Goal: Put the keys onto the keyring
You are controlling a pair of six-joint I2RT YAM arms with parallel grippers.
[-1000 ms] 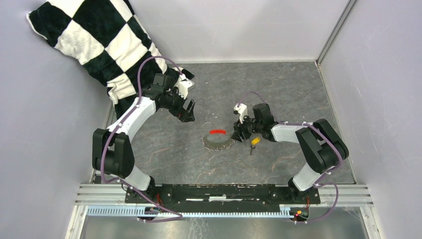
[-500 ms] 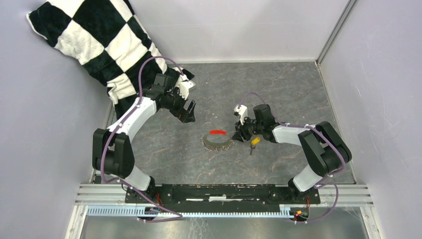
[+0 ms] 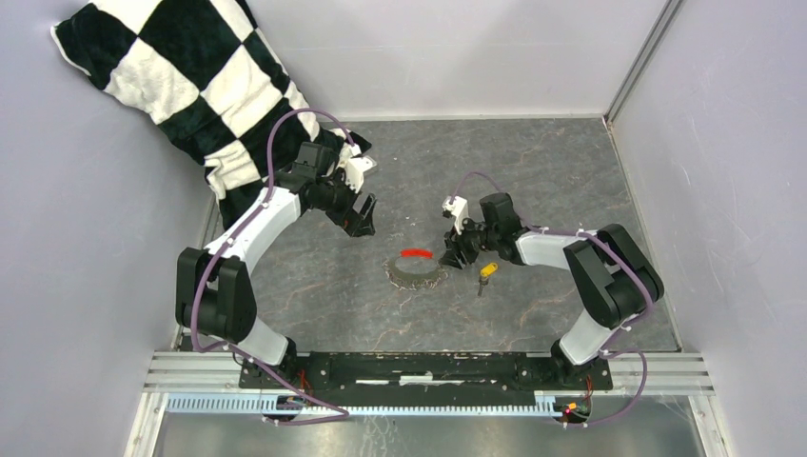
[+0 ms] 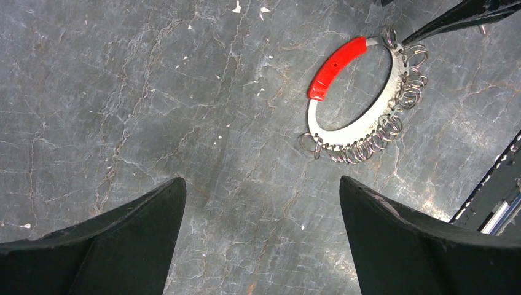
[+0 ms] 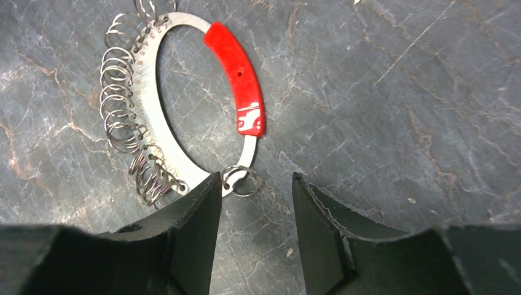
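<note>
Found the keyring [image 3: 395, 273] lying flat on the grey table [image 3: 552, 162], about mid-table, between the two arms. Noted its red sleeve [image 3: 415, 252] on the far arc. In the right wrist view, saw a row of small split rings [image 5: 117, 92] strung along the opposite arc of the metal band.

Located the key [image 3: 487, 271] loose on the table just right of the keyring, not touching it, with the yellow head farther and the dark blade nearer.

Logged the right gripper [image 5: 253, 193] low over the keyring's right end, jaws partly apart and clamped on nothing. Saw one split ring [image 5: 241, 180] lying in the gap at the fingertips [image 5: 196, 215], by the sleeve's end. Could not tell whether a finger touches it.

Logged the left gripper [image 3: 362, 217] to the far left of the keyring, well apart from it, jaws spread wide and empty.

Noted a black-and-white checkered cloth [image 3: 181, 86] bunched in the far left corner.
</note>
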